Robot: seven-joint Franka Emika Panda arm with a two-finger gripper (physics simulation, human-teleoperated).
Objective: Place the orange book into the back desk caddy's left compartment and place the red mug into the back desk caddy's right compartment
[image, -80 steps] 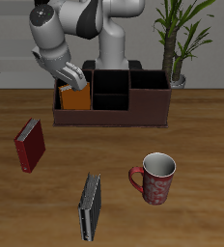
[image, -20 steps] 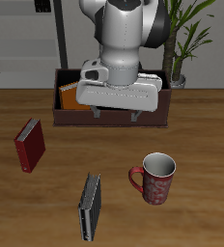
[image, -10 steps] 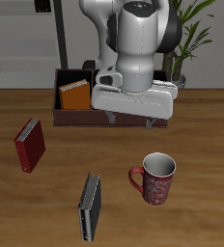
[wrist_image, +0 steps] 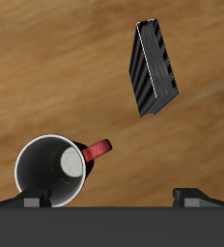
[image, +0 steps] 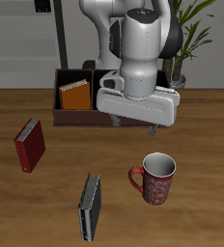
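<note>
Table [image: 8, 207]: wood-grain top, carrying everything listed here. Back desk caddy [image: 75, 120]: long dark brown box at the rear of the table, partly hidden behind my arm; I can see its dividers only in part. Left compartment [image: 65, 108]: the wide end section, now holding the orange book [image: 75, 96], which stands in it leaning slightly, so I judge the first half of the task done. Grey-black book [image: 90, 206]: lying near the table's front edge, also visible in the wrist view [wrist_image: 154, 69]; not my concern. Dark red book [image: 29, 145]: lying apart, well clear of the caddy; also not wanted. Red mug [image: 154, 178]: upright on the table, in front of the caddy and well apart from it, handle pointing toward the grey-black book; the wrist view shows its open mouth [wrist_image: 51, 171] from above. Gripper [image: 132, 120]: hanging above the table between caddy and mug, empty, fingers spread with nothing between them. Step in hand, as I read it: the approach to the mug. Next I need to bring the gripper over the mug, line the fingers across its rim or wall, descend and close before carrying it to the caddy's other end compartment.
</note>
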